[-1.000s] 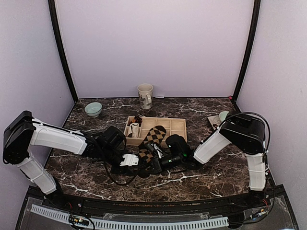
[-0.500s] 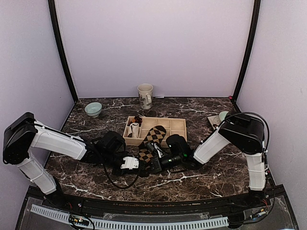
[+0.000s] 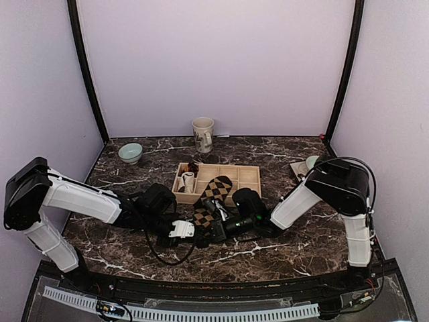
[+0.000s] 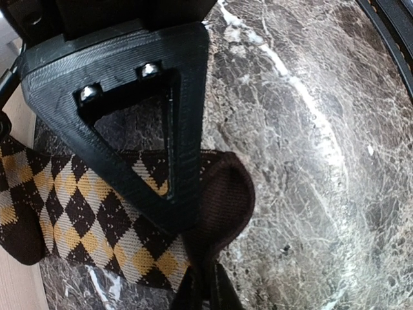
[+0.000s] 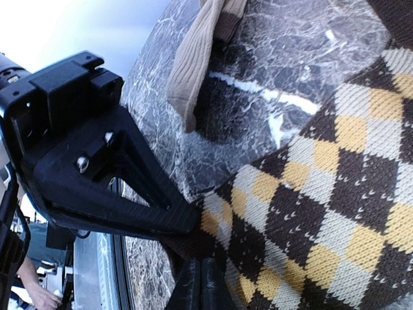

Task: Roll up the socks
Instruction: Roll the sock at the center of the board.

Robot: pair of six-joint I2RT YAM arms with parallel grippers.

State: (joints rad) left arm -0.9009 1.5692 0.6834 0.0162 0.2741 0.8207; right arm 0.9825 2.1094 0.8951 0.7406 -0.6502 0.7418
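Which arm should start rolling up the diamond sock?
Probably the left. The left gripper pinches the dark end of the argyle sock, where a roll would start; the right gripper pinches the dark end too.

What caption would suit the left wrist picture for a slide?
Left gripper pinches the argyle sock's dark end on the marble table.

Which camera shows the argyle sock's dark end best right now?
Left wrist: the argyle sock is seen close up, its dark end bunched in the left gripper. Right wrist shows mostly checked fabric, with a little dark fabric at the right gripper's fingertips. Top external shows it small, half hidden by both grippers.
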